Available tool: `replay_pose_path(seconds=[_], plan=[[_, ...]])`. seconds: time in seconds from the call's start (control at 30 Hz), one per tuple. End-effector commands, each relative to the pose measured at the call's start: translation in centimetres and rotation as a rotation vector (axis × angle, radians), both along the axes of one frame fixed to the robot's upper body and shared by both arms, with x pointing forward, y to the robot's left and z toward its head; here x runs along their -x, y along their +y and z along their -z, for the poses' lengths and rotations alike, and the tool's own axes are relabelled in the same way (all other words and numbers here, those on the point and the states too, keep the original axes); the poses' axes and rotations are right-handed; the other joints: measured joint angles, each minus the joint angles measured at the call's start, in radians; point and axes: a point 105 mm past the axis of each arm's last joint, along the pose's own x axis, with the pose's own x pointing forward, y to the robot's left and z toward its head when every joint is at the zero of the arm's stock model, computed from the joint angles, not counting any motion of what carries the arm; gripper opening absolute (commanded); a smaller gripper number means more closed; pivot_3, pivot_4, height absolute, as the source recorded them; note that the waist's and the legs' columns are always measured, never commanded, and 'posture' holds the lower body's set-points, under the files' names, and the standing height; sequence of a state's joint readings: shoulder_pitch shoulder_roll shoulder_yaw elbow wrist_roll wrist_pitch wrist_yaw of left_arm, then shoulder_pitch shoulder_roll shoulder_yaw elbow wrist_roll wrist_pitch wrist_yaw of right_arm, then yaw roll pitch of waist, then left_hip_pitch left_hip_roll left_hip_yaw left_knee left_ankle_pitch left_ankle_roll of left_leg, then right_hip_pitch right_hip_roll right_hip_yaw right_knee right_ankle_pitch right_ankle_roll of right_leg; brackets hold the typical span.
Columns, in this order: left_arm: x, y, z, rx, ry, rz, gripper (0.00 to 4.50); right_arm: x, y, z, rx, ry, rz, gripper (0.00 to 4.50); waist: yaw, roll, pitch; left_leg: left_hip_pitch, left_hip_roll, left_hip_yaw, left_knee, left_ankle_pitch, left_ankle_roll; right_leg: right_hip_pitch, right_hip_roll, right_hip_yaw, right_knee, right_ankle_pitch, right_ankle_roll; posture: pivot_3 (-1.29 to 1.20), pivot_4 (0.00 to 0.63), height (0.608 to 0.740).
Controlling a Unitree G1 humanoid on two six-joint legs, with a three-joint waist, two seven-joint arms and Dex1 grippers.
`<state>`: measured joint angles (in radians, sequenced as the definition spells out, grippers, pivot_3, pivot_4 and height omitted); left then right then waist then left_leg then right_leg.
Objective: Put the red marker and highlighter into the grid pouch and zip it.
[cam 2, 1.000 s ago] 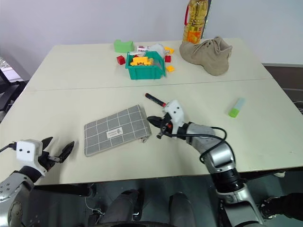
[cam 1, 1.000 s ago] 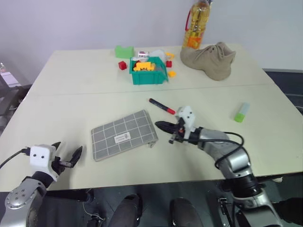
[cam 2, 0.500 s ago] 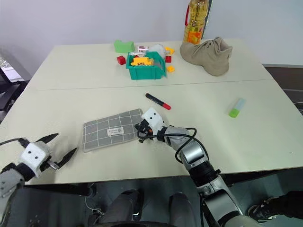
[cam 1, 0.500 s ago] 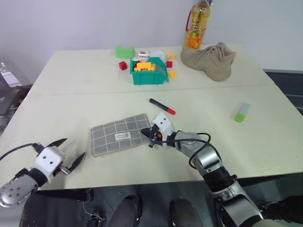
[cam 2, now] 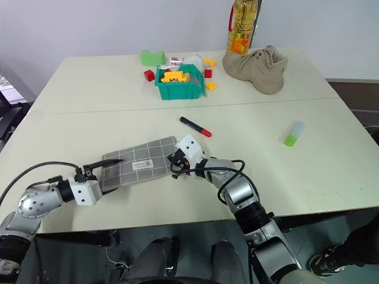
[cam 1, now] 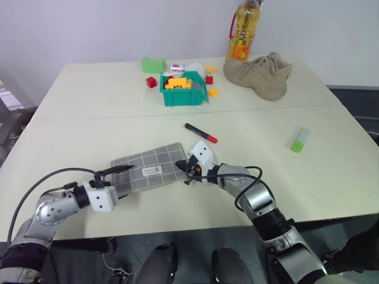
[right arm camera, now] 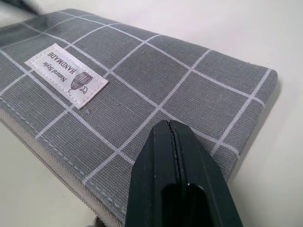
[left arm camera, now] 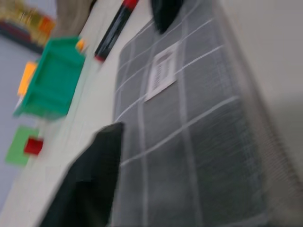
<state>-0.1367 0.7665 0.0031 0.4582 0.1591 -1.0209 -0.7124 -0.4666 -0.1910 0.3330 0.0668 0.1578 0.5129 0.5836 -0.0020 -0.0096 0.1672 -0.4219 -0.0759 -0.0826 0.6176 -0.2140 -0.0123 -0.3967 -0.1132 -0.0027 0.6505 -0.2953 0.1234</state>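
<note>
Now both grippers meet at the grid pouch

Here the grid pouch (cam 1: 153,171) lies flat on the near middle of the worktop (cam 1: 89,106), label up. The right gripper (cam 1: 188,167) sits at the pouch's right end, its fingers (right arm camera: 175,189) pressed together with nothing visibly between them; the tips rest at the fabric near the zipper edge. A second ago this gripper hovered off to the right of the pouch, and half a second ago it had already reached its present spot.

The left gripper (cam 1: 118,171) has swung in from the near left corner of the worktop, where it stood wide open, and now reaches onto the pouch's left end. One dark finger (left arm camera: 90,184) lies over the grey cloth; its fingers are apart.

The red marker (cam 1: 201,133) lies just beyond the pouch, to its far right, untouched. The highlighter (cam 1: 301,140) stays well apart on the right side of the worktop. Farther back stand a green bin (cam 1: 185,90) with toy blocks, a tan cap (cam 1: 260,74) and a bottle (cam 1: 244,31).
</note>
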Motion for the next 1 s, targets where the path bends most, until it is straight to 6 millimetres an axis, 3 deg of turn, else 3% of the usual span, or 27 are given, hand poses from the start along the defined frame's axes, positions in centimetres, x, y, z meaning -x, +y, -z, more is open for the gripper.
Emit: replay_pose_path(seconds=[0.03,0.1,0.23,0.37,0.47,0.6,0.7,0.83,1.0], plan=[[-0.1,0.1,-0.6,-0.011,-0.046,0.042,1.04,-0.1,-0.9,0.3,0.013,-0.002,0.040,0.00,0.001,0.000,0.000,0.000,0.000,0.000,0.000,0.000,0.000,0.000,0.000,0.000,0.000,0.000,0.000,0.00,0.150,0.740],[-0.3,0.2,-0.7,0.004,-0.048,0.038,0.03,-0.2,-0.8,0.0,-0.002,-0.010,0.044,0.00,0.001,0.000,0.000,0.000,0.000,0.000,0.000,0.000,0.000,0.001,0.000,0.000,0.000,0.000,0.000,0.00,0.150,0.740],[-1.1,0.4,-1.2,0.159,0.028,-0.060,0.03,-1.6,-1.6,-2.6,-0.080,-0.085,0.116,0.00,-0.008,0.001,0.000,0.002,0.000,0.000,0.000,0.000,0.000,0.002,0.000,0.000,0.001,0.000,0.000,0.00,0.150,0.740],[-2.3,0.3,-2.4,0.367,0.112,-0.209,0.03,-3.7,-4.5,-6.2,-0.118,-0.185,0.230,0.00,-0.014,0.001,0.000,0.002,0.000,0.000,0.000,0.000,0.000,0.001,0.001,0.000,0.003,0.000,0.000,0.00,0.150,0.740],[-2.7,-0.5,-3.8,0.531,0.145,-0.289,0.00,-4.1,-6.9,-8.4,-0.171,-0.183,0.231,0.81,-0.012,0.001,0.001,0.001,0.000,0.000,0.000,0.000,0.000,0.001,0.001,0.001,0.003,0.000,0.000,0.00,0.150,0.740],[-2.6,-1.7,-4.8,0.665,0.138,-0.366,0.00,-4.5,-9.0,-9.3,-0.118,-0.255,0.282,2.88,-0.013,0.001,0.000,0.001,0.000,0.000,0.000,0.000,0.000,0.004,0.001,0.001,0.003,0.000,0.000,0.00,0.150,0.740],[-2.4,-2.8,-5.1,0.737,0.143,-0.391,0.00,-3.9,-9.1,-9.5,-0.121,-0.254,0.251,4.45,-0.017,0.001,0.001,0.001,0.001,0.001,-0.001,0.000,0.000,0.003,0.001,0.002,0.003,0.000,0.000,0.00,0.150,0.740],[-2.3,-5.1,-5.4,0.794,0.153,-0.376,0.00,-2.3,-7.1,-9.2,-0.149,-0.220,0.142,4.45,-0.012,0.001,0.000,0.001,0.001,0.001,-0.001,0.000,0.000,0.003,0.002,0.002,0.003,0.000,0.000,0.00,0.150,0.740],[-2.3,-6.9,-5.1,0.787,0.174,-0.338,0.00,-2.9,-5.8,-9.2,-0.152,-0.224,0.172,4.45,-0.011,0.000,0.000,0.001,0.001,0.001,-0.001,0.000,0.000,0.003,0.002,0.002,0.003,0.000,0.000,0.00,0.150,0.740]])
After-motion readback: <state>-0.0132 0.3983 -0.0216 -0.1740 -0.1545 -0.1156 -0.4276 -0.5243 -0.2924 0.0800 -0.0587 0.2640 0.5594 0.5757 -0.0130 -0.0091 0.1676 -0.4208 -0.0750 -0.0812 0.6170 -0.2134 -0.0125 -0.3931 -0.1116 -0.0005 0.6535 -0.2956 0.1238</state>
